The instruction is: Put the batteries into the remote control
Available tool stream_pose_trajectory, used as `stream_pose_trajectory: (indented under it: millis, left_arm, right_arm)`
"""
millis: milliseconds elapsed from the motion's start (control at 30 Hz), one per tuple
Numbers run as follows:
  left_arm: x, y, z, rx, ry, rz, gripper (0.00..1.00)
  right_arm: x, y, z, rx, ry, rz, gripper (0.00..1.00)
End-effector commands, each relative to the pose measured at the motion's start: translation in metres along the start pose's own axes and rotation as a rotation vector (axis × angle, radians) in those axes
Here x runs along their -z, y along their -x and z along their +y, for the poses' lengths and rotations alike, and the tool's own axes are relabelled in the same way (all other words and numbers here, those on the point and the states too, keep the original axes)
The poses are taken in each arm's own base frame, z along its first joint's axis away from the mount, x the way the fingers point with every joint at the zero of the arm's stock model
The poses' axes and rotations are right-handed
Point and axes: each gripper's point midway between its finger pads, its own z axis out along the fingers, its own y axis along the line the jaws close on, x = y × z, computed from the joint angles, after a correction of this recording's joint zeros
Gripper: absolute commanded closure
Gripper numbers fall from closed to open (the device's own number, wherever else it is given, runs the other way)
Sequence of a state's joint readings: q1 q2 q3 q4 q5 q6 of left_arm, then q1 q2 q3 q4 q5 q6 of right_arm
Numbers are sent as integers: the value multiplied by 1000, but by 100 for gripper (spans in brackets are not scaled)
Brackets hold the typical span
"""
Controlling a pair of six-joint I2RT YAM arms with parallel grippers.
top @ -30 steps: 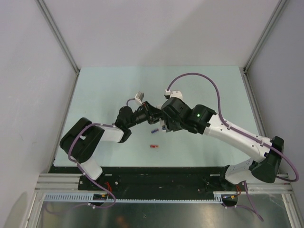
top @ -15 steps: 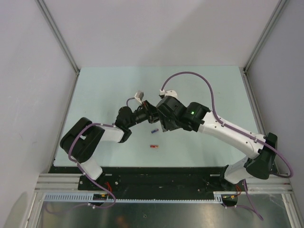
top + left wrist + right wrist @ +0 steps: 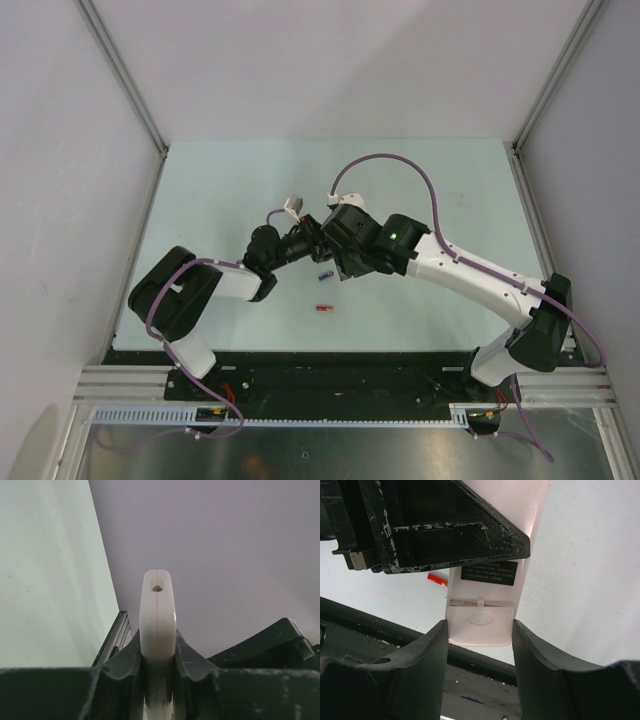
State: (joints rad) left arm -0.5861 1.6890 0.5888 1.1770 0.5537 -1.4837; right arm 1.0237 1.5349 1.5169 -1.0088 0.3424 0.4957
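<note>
The remote control shows edge-on as a slim white bar in the left wrist view, and my left gripper is shut on it. From the right wrist its plain white back faces the camera, with a black label and a partly open battery cover. My right gripper has a finger against each side of that cover end. Overhead, both grippers meet above mid-table, left gripper and right gripper. A blue battery and a red battery lie on the table just in front of them. The red battery peeks out behind the remote.
The pale green table is enclosed by grey walls at the left, back and right. A black rail runs along its near edge. The left gripper's black body fills the upper left of the right wrist view.
The right arm has shifted leftward, bringing its wrist closer against the left gripper. The left arm and the two batteries on the table have stayed put.
</note>
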Motion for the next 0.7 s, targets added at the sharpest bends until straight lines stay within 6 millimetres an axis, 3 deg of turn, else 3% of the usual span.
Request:
stream_pose_trajectory:
  millis: [0,667]
  left_arm:
    - [-3,0,-23,-25,-79,3,100]
    - [2,9,-24,-12,-74,-78,100]
  right_arm:
    - [-1,8,6,14,6,-8,66]
    - [-14,3,8,-38,5,46,62]
